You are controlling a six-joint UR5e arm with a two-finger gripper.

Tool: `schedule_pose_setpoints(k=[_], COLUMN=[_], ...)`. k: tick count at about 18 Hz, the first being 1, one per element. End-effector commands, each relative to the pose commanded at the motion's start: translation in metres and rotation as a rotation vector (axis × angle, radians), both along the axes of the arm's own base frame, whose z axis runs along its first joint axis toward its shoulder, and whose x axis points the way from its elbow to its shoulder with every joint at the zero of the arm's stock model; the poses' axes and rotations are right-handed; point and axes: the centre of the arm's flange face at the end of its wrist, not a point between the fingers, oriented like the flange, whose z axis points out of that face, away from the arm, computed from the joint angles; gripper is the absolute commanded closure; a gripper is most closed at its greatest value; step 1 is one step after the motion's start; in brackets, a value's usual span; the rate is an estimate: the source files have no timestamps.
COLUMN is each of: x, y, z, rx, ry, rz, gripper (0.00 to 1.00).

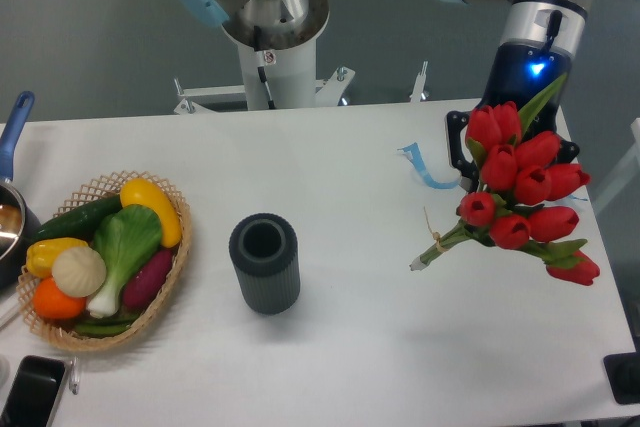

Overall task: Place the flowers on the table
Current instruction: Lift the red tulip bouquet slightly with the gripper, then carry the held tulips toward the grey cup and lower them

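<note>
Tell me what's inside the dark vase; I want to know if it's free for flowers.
Looking down into the vase, only a dark hollow shows, with no stems or objects visible. Its bottom is in shadow, so water or small items cannot be ruled out. The flowers hang at the gripper.

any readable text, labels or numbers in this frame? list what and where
None legible.
Small white sticker with a red mark on the white robot base column: too small to read.
Pale blue paper strip on the large white tabletop: no print visible.
</note>
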Motion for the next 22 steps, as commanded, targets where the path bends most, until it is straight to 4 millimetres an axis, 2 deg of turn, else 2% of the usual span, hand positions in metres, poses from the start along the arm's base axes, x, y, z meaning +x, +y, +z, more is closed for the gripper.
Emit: schedule_pose_setpoints(k=[2,17,22], x=[0.003,0.01,0.019], y=[0.0,-0.012,0.001], z=[-0.005,0.009,0.001], rx=[-0.008,-0.161,-0.237], ry=[-0.006,0.074,0.098], rz=[0.001,0.112,0.123], gripper=[0.56,0.57,0.6])
